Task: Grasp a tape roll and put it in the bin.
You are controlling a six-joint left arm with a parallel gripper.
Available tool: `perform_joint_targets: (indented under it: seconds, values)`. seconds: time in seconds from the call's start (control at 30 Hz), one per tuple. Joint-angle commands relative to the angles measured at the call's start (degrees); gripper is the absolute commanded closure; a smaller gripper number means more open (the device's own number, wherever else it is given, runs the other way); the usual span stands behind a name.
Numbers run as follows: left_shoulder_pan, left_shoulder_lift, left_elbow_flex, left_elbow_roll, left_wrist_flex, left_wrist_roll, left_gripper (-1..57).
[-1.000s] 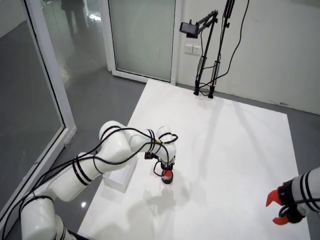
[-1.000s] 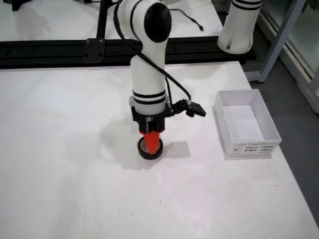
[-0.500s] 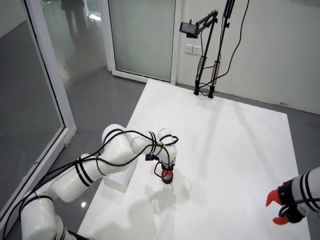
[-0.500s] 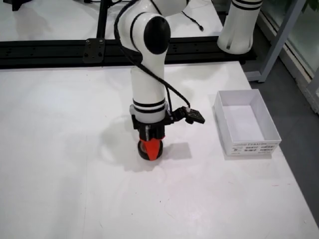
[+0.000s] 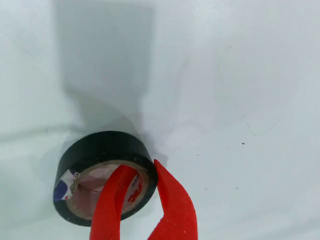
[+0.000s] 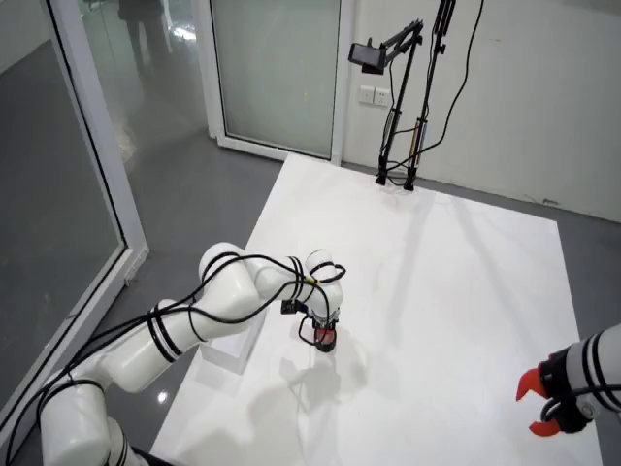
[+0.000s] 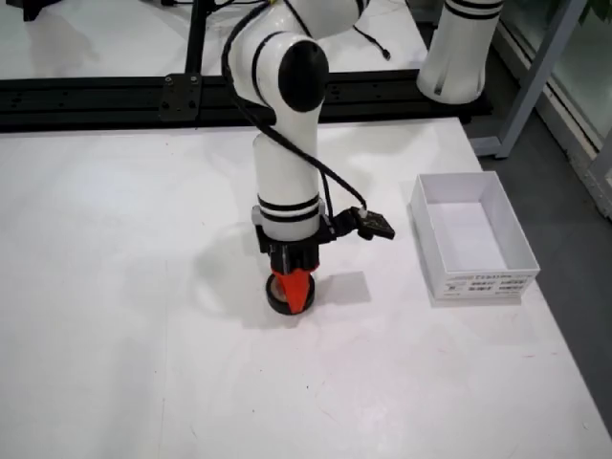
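One black tape roll (image 5: 102, 175) lies flat on the white worktop (image 7: 115, 363), well in from the edges, with the open white bin (image 7: 470, 234) apart nearer one side edge. The red gripper (image 5: 145, 200) straddles the roll's wall: one finger in the core, one outside. Whether it has clamped, cannot tell. Judged light, rigid, smooth-sided; the wall pinch suits it, though a shallow bite could slip.
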Motion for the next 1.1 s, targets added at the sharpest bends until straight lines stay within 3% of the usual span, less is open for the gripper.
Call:
perform_joint_targets:
  seconds: [0.03,0.67,0.87,1.1]
  values:
    - [-1.1,0.7,-4.4,-1.5,5.5,0.7,57.2]
    - [-1.9,-0.9,-15.7,-0.9,21.4,3.9,57.2]
    - [-0.5,-7.1,-11.0,-1.1,22.7,3.1,57.2]
    - [2.5,-17.8,0.8,-1.1,23.1,0.4,57.2]
